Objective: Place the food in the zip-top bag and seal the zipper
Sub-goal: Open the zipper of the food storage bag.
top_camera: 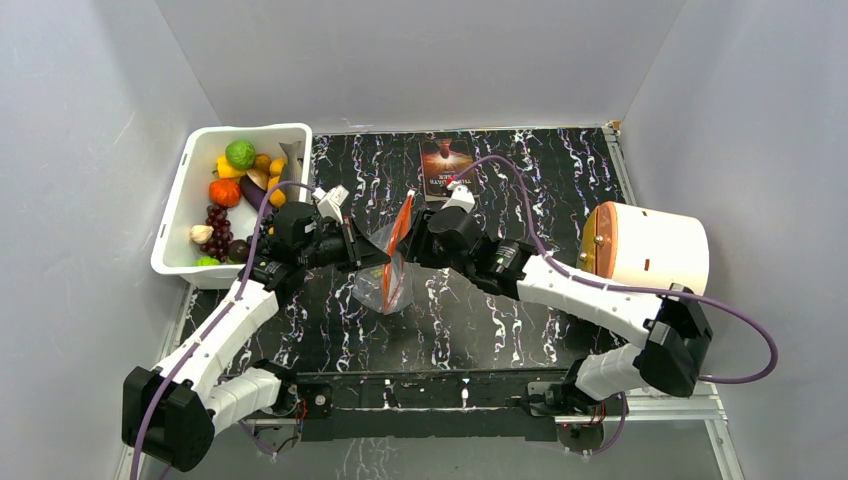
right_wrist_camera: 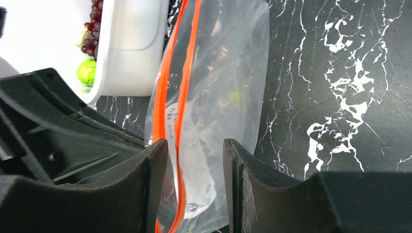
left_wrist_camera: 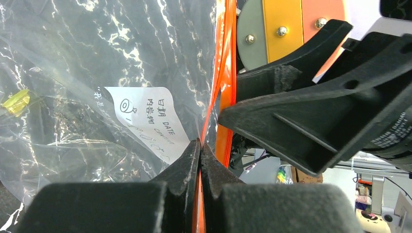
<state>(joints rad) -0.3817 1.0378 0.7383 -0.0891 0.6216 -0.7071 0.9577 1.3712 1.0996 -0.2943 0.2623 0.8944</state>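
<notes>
Clenching the zipper [left_wrist_camera: 224,73], the left hand [left_wrist_camera: 199,145] holds the zip-top bag [left_wrist_camera: 97,58]; the right hand [right_wrist_camera: 195,145] straddles it, unclenched.

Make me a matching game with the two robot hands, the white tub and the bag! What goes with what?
Things:
1 left gripper
2 right gripper
3 white tub
4 zip-top bag

States:
A holds fruit
B open, one finger on either side of the bag
C clear, between both grippers
D pinched shut on the zipper

Pairs: 1-D, 2-B, 3-A, 4-C
</notes>
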